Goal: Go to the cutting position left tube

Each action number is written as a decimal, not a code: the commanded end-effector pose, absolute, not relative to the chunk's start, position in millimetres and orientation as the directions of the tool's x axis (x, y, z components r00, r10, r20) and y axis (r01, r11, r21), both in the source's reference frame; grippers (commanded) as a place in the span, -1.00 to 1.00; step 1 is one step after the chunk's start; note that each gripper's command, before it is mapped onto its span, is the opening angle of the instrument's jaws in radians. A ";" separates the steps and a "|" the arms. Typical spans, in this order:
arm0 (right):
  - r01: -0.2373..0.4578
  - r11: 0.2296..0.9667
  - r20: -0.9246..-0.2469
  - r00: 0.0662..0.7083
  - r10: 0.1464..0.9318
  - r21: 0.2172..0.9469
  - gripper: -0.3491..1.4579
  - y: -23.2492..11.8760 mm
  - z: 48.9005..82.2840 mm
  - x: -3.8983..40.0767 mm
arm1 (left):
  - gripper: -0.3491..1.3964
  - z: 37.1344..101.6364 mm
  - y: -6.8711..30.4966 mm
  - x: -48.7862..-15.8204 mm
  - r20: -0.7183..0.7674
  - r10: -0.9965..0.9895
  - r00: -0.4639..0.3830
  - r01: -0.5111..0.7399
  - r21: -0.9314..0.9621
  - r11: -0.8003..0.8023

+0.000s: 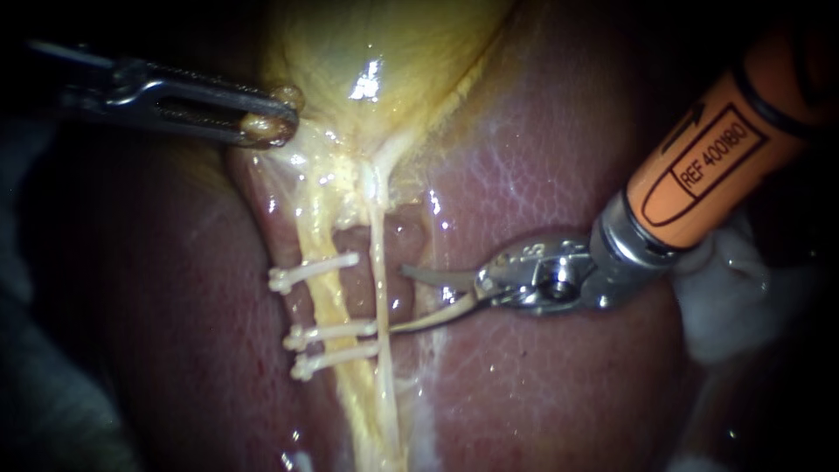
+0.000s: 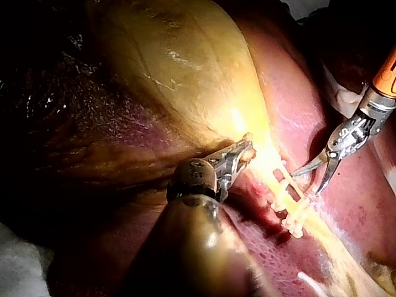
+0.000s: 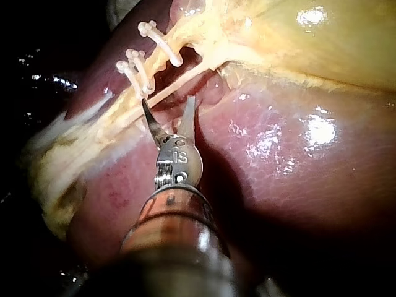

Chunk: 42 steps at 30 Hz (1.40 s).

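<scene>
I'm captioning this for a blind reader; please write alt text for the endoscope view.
The right instrument, an orange-sleeved shaft with curved metal blades held open, sits just beside two pale yellow tubes, only the left one crossed by three white plastic clips. The slim grey metal left instrument grips the edge of the glossy yellow gallbladder above, with reddish-pink liver around.

Instruments: two, the left instrument [image 1: 275, 122] and the right instrument [image 1: 398, 300]
Clips [image 1: 315, 269]: three, just ahead of the right instrument's tip
Tubes: two, left tube [image 1: 323, 301] and right tube [image 1: 377, 262]
Gallbladder [image 1: 384, 52]: one
Liver [image 1: 542, 385]: one
</scene>
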<state>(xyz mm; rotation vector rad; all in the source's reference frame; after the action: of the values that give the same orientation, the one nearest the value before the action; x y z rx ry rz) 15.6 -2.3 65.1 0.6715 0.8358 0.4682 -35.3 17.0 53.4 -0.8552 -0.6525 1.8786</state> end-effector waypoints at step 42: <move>0.112 0.277 -0.293 0.523 0.800 0.954 0.93 -1.5 65.6 16.5 | -1.00 53.3 17.0 -35.3 -0.285 0.905 -0.316 -0.533 -0.735 -0.418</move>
<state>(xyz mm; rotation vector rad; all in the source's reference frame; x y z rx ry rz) 16.7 -1.6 65.7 1.2252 0.9355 0.5684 -35.3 17.0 53.3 -0.8555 -0.6534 1.8786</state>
